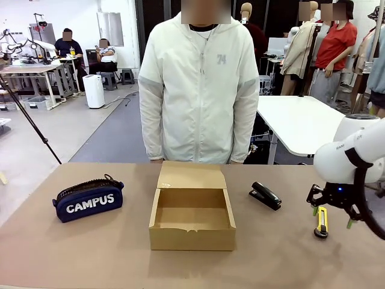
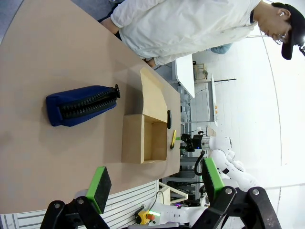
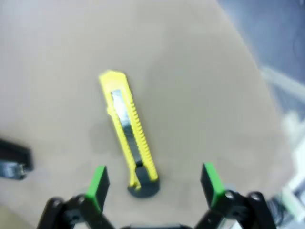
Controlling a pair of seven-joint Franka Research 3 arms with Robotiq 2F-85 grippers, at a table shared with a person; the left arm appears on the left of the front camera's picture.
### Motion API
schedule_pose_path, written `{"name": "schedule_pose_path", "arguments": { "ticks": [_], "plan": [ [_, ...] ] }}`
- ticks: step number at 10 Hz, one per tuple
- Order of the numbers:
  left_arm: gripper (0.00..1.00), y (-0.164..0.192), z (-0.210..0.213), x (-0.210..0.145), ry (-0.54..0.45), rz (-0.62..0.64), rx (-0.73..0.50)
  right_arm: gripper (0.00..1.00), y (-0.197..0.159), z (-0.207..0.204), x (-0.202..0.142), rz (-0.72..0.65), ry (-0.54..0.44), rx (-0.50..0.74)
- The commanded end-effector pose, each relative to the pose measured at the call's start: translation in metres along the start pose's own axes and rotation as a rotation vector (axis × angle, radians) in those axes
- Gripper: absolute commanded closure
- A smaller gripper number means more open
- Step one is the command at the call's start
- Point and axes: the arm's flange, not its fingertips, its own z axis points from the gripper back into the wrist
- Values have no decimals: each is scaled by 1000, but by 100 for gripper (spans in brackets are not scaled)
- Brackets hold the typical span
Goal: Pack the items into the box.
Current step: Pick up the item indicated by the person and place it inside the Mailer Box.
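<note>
The brown cardboard box (image 1: pixel 192 239) stands open at mid-table, lid flap lying back toward the person. To its left lies the navy "CAMPUS" pouch (image 1: pixel 88 200); to its right, the black stapler (image 1: pixel 265 195). Farther right, the yellow-and-black utility knife (image 1: pixel 322 221) lies flat. My right gripper (image 1: pixel 331 217) hovers open just above the knife. In the right wrist view the knife (image 3: pixel 127 129) runs up between the open green pads of the gripper (image 3: pixel 155 186), untouched. My left gripper (image 2: pixel 156 183) is open and empty, held high, looking down on the pouch (image 2: pixel 82 105) and box (image 2: pixel 143 138).
A person in a white jacket (image 1: pixel 198 90) stands at the far edge behind the box, hands out of sight. The stapler (image 3: pixel 12 160) sits at the left edge of the right wrist view. Bare tabletop (image 1: pixel 90 253) lies in front of the box and pouch.
</note>
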Motion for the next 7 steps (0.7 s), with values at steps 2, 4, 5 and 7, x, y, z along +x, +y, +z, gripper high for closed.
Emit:
{"name": "schedule_pose_path", "arguments": {
  "ticks": [2, 4, 5, 7],
  "plan": [
    [0, 0, 1, 0, 6, -12, 2, 0, 14, -8, 6, -149, 39, 80],
    [0, 0, 1, 0, 6, -12, 2, 0, 17, -13, 10, -97, 14, 44],
    [0, 0, 1, 0, 6, -12, 2, 0, 17, -14, 14, -56, -7, 38],
    [0, 0, 1, 0, 6, -12, 2, 0, 24, -19, 26, 11, -31, -4]
  ]
}}
